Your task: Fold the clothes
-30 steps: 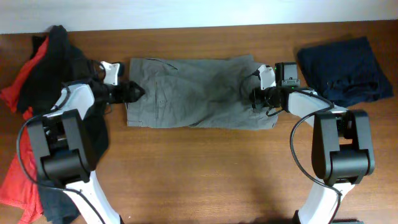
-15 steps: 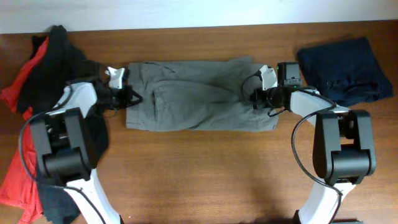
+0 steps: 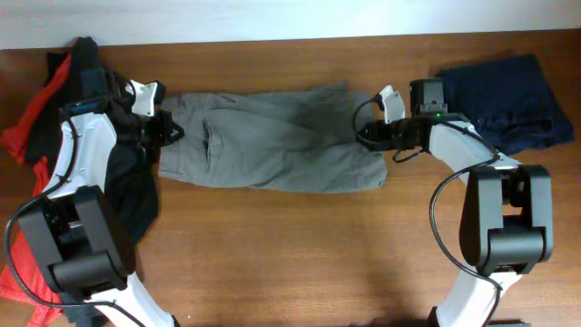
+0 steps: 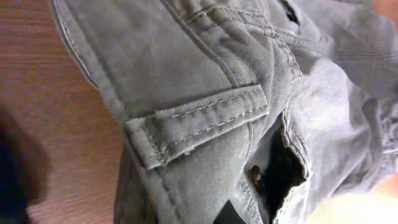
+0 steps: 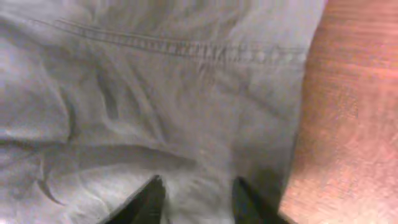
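Observation:
The grey-brown shorts point(image 3: 272, 136) lie stretched lengthwise along the back of the table. My left gripper point(image 3: 168, 130) is shut on their left end. In the left wrist view the waistband, a belt loop point(image 4: 199, 121) and a dark opening fill the frame. Only a dark tip of the left gripper point(image 4: 230, 216) shows under the cloth. My right gripper point(image 3: 363, 134) is at the shorts' right end. Its two dark fingers point(image 5: 152, 196) stand apart over the wrinkled cloth point(image 5: 155, 93), near the hem edge, gripping nothing.
A folded navy garment point(image 3: 504, 100) lies at the back right, just behind the right arm. A heap of black and red clothes point(image 3: 82, 82) runs down the left edge, with red cloth point(image 3: 27, 263) at the front left. Bare wood point(image 3: 290, 263) fills the front.
The left gripper closed on the shorts' left end and pulled it left and up. The right gripper opened and let go; the whole garment slid left.

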